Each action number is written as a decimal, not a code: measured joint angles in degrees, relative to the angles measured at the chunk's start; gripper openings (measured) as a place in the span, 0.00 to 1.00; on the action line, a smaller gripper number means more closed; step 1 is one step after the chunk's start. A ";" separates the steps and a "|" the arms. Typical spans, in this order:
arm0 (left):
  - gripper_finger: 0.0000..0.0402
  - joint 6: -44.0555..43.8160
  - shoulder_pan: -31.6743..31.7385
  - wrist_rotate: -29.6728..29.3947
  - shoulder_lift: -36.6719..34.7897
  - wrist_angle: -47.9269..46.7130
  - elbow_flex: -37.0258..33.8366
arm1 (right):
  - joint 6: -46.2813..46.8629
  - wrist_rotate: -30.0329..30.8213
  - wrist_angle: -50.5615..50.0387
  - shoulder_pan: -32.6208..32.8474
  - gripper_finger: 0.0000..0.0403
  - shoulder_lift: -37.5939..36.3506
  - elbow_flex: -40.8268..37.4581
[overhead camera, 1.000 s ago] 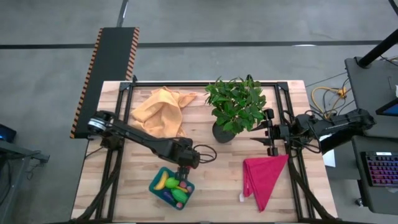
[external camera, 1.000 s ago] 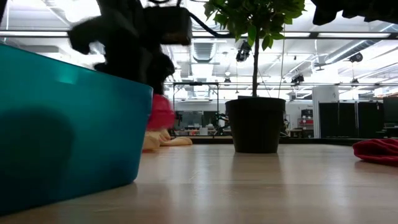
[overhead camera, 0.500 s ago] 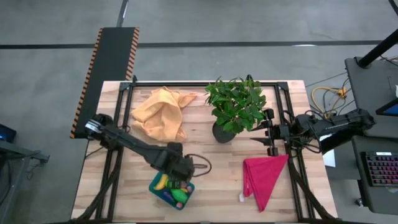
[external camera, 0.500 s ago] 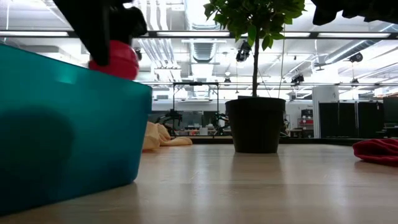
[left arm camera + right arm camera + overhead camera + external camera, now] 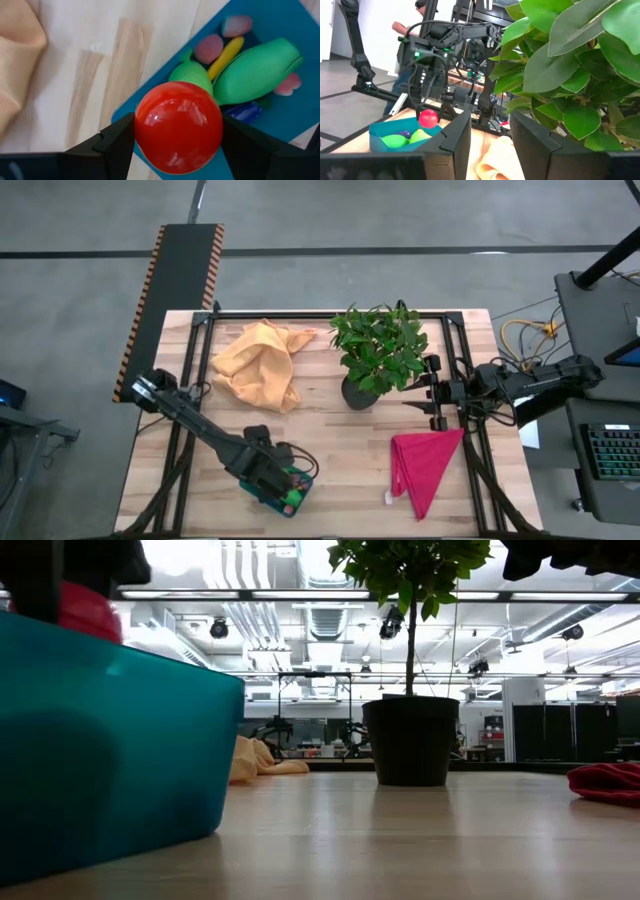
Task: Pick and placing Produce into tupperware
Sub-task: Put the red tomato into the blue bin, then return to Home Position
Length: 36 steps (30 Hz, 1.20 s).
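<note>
at the lower left of the high view, the left tool (image 5: 177, 137) is pinching a glossy red toy ball (image 5: 178, 126) over the teal rectangular plastic tub (image 5: 280, 115), ready for dropping in.

My left arm stretches toward five o'clock, its end effector (image 5: 178, 137) clamped on a red ball (image 5: 178, 126), while my right end effector (image 5: 432, 393) waits at three o'clock, fingers slightly parted.

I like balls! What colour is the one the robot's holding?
Shiny red ball, clearest in the left wrist view.
</note>
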 joint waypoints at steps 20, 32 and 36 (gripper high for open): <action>0.83 -6.34 0.25 3.59 0.07 -0.11 -2.49 | 0.46 -0.01 0.15 0.00 0.32 0.00 0.01; 0.72 12.06 1.09 -32.58 -0.42 16.78 -2.51 | -0.85 0.00 1.38 0.00 0.32 -0.15 0.00; 0.65 24.26 3.44 -35.54 -1.59 29.89 -3.76 | 0.28 0.00 2.00 0.00 0.32 -0.74 0.01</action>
